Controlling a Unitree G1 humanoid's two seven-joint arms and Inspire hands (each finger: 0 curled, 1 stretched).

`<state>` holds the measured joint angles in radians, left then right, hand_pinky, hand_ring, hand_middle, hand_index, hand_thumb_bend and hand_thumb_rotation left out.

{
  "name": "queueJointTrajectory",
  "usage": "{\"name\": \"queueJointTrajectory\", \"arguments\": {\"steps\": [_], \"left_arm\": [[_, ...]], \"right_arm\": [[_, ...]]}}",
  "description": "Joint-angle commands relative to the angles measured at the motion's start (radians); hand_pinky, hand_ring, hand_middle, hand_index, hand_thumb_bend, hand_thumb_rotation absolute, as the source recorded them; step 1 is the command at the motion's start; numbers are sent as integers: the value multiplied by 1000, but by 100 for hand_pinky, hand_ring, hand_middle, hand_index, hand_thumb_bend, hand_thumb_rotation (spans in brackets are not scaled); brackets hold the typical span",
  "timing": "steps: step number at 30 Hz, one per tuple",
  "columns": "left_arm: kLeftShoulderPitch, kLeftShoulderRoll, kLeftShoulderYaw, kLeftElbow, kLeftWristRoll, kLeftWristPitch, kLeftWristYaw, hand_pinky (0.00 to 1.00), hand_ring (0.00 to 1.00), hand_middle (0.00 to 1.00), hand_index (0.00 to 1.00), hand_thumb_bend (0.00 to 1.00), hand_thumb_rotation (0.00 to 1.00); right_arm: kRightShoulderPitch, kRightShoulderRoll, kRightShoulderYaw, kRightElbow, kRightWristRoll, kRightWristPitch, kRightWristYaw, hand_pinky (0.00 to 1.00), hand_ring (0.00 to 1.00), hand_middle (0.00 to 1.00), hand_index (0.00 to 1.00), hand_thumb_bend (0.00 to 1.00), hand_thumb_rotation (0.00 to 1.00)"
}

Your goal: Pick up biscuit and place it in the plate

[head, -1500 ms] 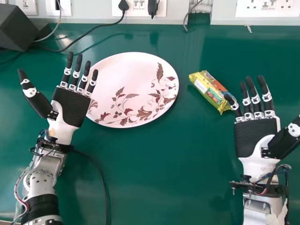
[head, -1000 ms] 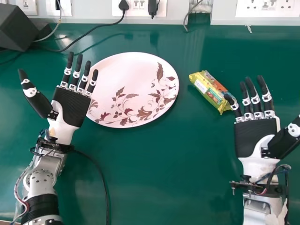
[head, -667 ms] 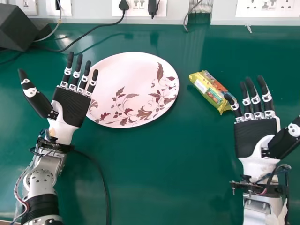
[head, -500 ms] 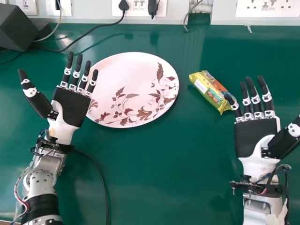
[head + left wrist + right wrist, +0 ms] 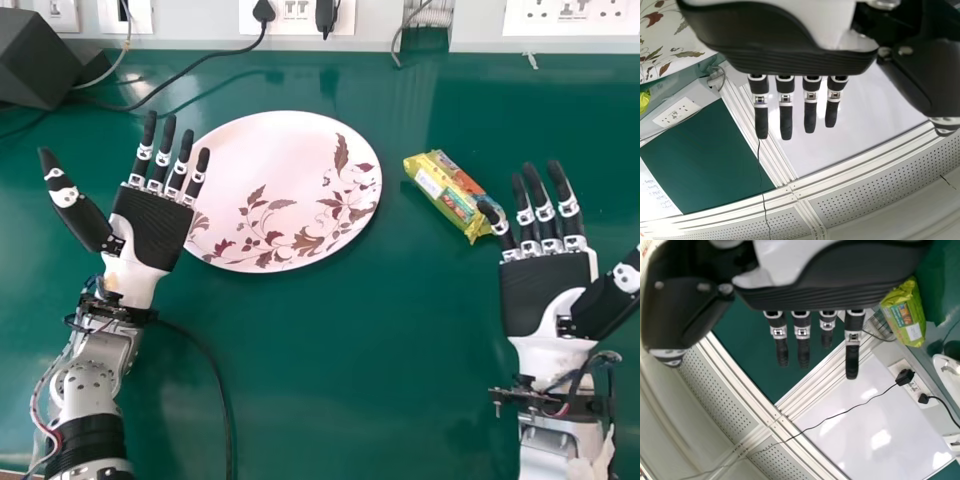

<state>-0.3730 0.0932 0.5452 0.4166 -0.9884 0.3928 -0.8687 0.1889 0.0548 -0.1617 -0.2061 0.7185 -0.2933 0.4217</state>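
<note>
My left hand (image 5: 150, 230) is held palm up with straight fingers, their tips over the left rim of the plate (image 5: 270, 180), a pinkish-white one with brown leaves. The yellow biscuit packet (image 5: 448, 195) lies slanted on the table, right of the plate and apart from it. My right hand (image 5: 548, 290) is also open and empty, one fingertip overlapping the packet's right end in the head view; contact cannot be told. In the left wrist view my left hand (image 5: 785, 50) has its fingers extended. In the right wrist view the packet (image 5: 905, 315) appears beside my right hand (image 5: 825, 285).
A dark box (image 5: 38, 60) stands at the back left of the green table (image 5: 340, 380), with black cables trailing near it. Wall sockets (image 5: 572, 14) line the back edge. Another cable (image 5: 222, 390) runs beside my left forearm.
</note>
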Motion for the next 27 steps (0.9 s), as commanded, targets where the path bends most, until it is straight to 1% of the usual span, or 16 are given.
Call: {"name": "queueJointTrajectory", "arguments": {"steps": [1, 8, 13, 17, 20, 22, 24, 27], "left_arm": [[61, -22, -3, 44, 8, 9, 3, 73, 81, 89, 92, 100, 78], [58, -22, -3, 50, 5, 16, 1, 73, 82, 89, 91, 100, 78], [59, -25, -5, 47, 10, 7, 1, 72, 81, 88, 90, 100, 74], [57, -22, -5, 54, 4, 19, -4, 73, 81, 88, 91, 100, 72], [56, -25, -5, 55, 6, 14, -3, 73, 81, 88, 90, 100, 70], [54, -25, -4, 58, 6, 12, -4, 74, 81, 88, 90, 100, 69], [52, -24, -4, 63, 9, 8, -9, 74, 81, 89, 91, 100, 71], [50, -23, -4, 68, 7, 9, -10, 75, 81, 89, 91, 100, 71]], "right_arm": [[31, 43, 8, -19, -20, -20, -9, 64, 78, 87, 88, 95, 29], [55, 40, 32, -84, -62, -49, -34, 65, 78, 88, 89, 94, 29], [68, 36, 48, -126, -65, -53, -50, 65, 79, 88, 89, 95, 29], [76, 24, 54, -151, -72, -57, -58, 65, 79, 88, 89, 95, 28], [84, 19, 59, -175, -77, -50, -71, 65, 79, 88, 90, 95, 28], [87, 15, 62, -187, -97, -56, -78, 65, 79, 88, 90, 95, 28], [88, 15, 63, -196, -128, -70, -84, 65, 79, 88, 89, 95, 27], [92, 14, 69, -213, -153, -76, -95, 65, 79, 88, 89, 95, 28]]}}
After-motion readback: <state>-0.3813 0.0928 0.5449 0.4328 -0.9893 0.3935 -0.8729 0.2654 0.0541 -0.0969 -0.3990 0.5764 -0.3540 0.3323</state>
